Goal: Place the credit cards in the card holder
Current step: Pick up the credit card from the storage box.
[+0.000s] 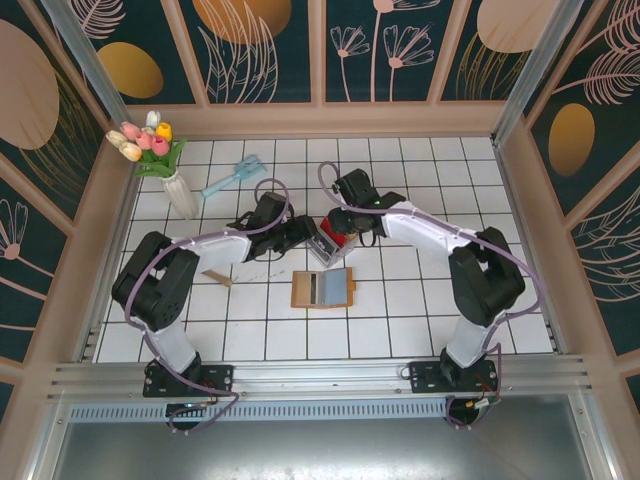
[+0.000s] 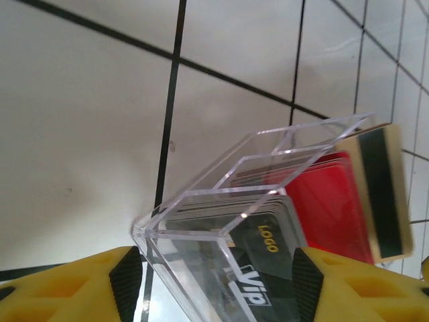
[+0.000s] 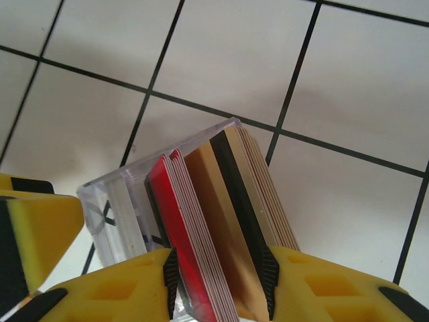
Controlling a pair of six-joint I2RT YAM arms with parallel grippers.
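Credit cards [image 3: 214, 221], likely light, stiff and slick, stood on edge in a clear tray [image 3: 114, 208] at 12 o'clock of the card holder [image 1: 323, 288], the right hand [image 3: 219, 278] part open above them, the left hand [image 2: 214, 278] spread round the tray
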